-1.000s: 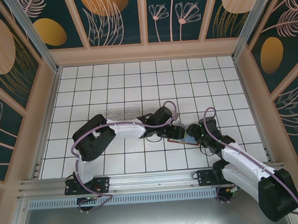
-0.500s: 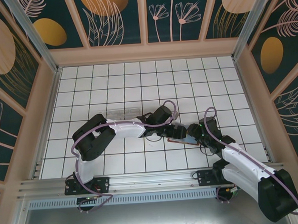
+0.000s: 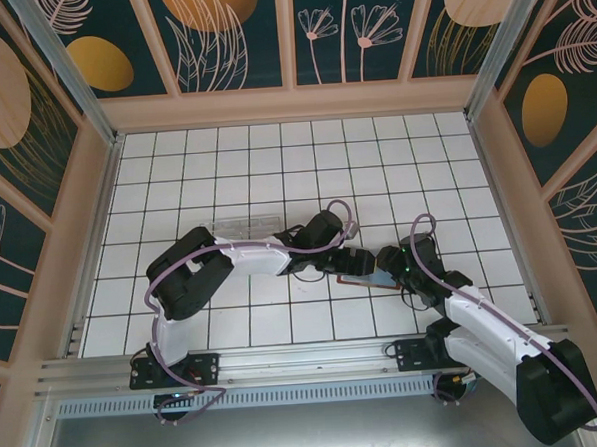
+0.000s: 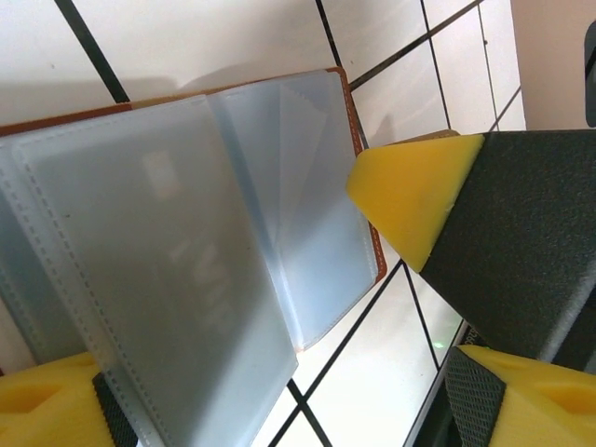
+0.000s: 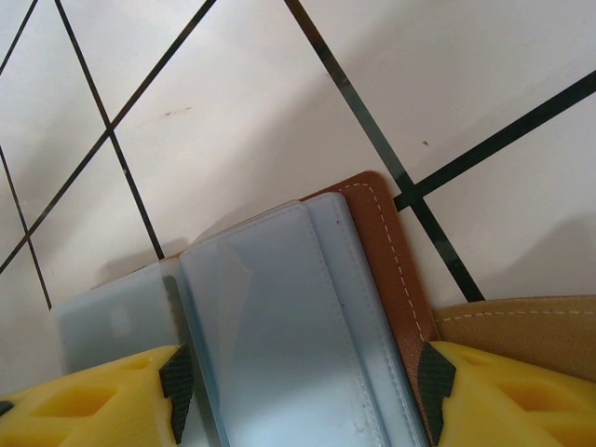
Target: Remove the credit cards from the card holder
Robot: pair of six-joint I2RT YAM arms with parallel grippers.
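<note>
The brown card holder (image 3: 367, 271) lies open on the white tiles between the two arms. Its blue-grey plastic sleeves (image 4: 186, 261) fan up in the left wrist view, with the brown cover's rim (image 4: 358, 149) behind them. I cannot make out any cards through the cloudy sleeves. My left gripper (image 3: 350, 260) (image 4: 279, 382) is open, its yellow fingers on either side of a raised sleeve. My right gripper (image 3: 389, 263) (image 5: 303, 372) is open and straddles the sleeve stack (image 5: 279, 317); its right finger (image 5: 503, 391) rests by the brown cover (image 5: 386, 242).
A clear plastic box (image 3: 247, 226) sits behind the left arm's forearm. The tiled floor is ringed by dark flower-patterned walls in beige frames (image 3: 292, 104) on the left, far and right sides. The right gripper's yellow finger (image 4: 410, 196) reaches in close beside the holder.
Both grippers have shifted only slightly at the card holder; the left wrist has edged a little to the right. The holder stays in the same spot.
</note>
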